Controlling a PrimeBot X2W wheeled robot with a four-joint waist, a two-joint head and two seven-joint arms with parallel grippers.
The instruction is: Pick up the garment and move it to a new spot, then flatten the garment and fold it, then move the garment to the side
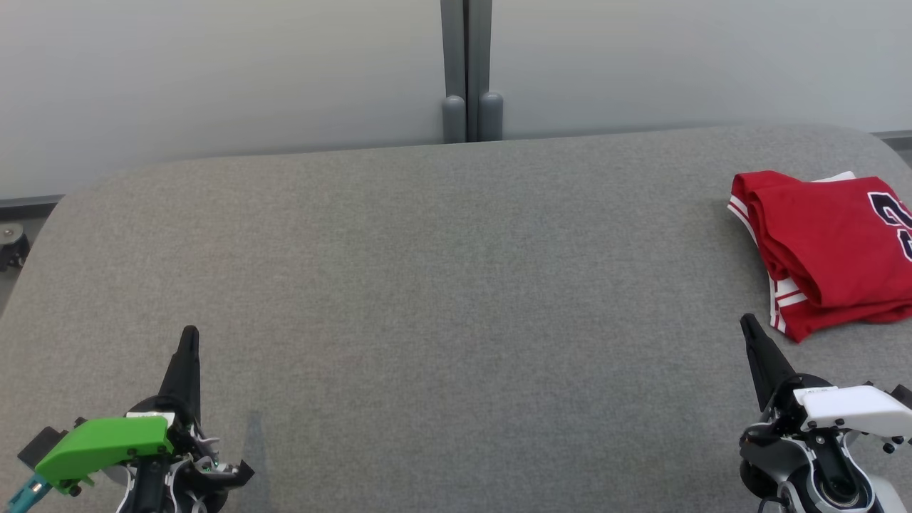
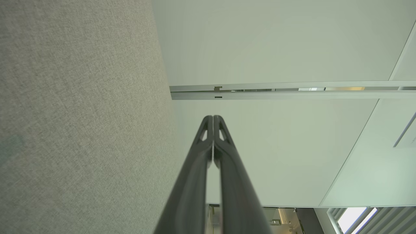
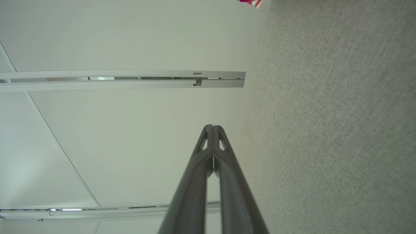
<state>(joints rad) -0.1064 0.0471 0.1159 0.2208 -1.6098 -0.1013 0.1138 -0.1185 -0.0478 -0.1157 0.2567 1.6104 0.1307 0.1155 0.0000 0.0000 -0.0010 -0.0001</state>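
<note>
The left gripper and right gripper, tapered and dark, sit pinched together, empty, above the coarse grey fabric table. The folded red jersey, white-trimmed, lies at its right edge.

Cut-off, unreadable numerals on garment

We face a grey fabric table; beyond it stand pale wall panels joined at a grey post.
</note>
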